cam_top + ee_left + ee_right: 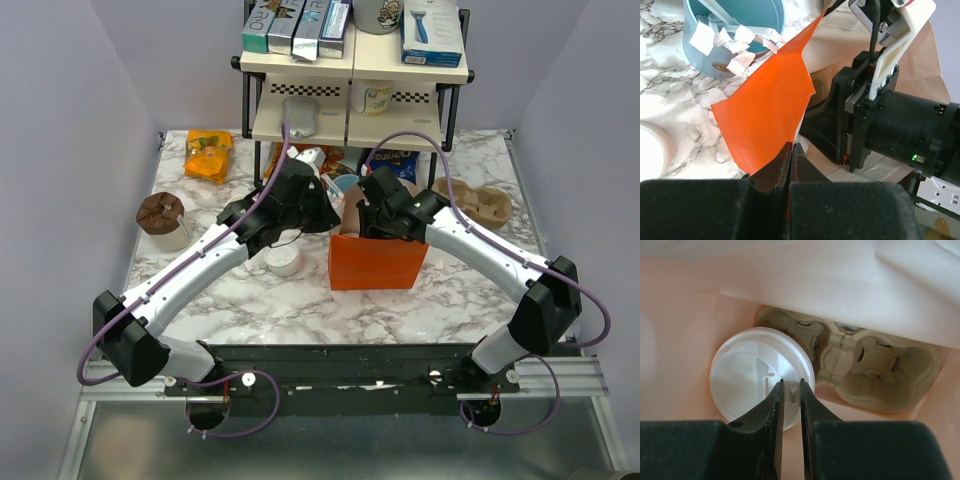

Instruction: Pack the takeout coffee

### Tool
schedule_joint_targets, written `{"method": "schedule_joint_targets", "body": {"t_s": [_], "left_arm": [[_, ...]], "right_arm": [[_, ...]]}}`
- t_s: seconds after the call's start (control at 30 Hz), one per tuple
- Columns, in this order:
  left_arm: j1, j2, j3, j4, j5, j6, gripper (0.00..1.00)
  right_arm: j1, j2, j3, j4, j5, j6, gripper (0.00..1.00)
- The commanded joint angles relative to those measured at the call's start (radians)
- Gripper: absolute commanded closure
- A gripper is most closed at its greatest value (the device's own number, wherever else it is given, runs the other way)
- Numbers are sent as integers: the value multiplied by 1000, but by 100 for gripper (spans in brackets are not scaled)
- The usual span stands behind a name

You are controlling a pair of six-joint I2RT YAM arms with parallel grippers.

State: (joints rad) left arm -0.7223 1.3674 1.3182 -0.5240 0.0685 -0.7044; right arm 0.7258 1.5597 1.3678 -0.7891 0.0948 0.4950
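The takeout coffee [750, 370] shows only as its round white lid, low inside the orange paper bag [378, 262]. It sits in one pocket of a pulp cup carrier [875, 375] at the bag's bottom. My right gripper [791, 382] reaches down into the bag, its jaws closed narrowly on the raised ridge of the lid. My left gripper [791, 145] is shut on the bag's orange edge [770, 110], pulling the mouth wide. In the top view both grippers meet at the bag's top, left gripper [330, 212] and right gripper [370, 225].
A light-blue cup [730, 35] with white packets stands just behind the bag. A round white tub stands left of the bag. A brown cup [160, 212] is at far left, a pulp carrier [478, 200] at right, and a shelf rack [355, 70] at the back.
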Motion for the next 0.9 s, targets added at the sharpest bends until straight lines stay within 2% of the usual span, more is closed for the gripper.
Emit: {"method": "schedule_joint_targets", "body": {"t_s": [0.0, 0.87], "left_arm": [[-9, -22, -23, -1, -7, -4, 94], [-51, -37, -24, -14, -38, -10, 96]], "right_arm": [[7, 7, -38, 17, -6, 28, 99], [7, -29, -113, 108, 49, 99, 99]]}}
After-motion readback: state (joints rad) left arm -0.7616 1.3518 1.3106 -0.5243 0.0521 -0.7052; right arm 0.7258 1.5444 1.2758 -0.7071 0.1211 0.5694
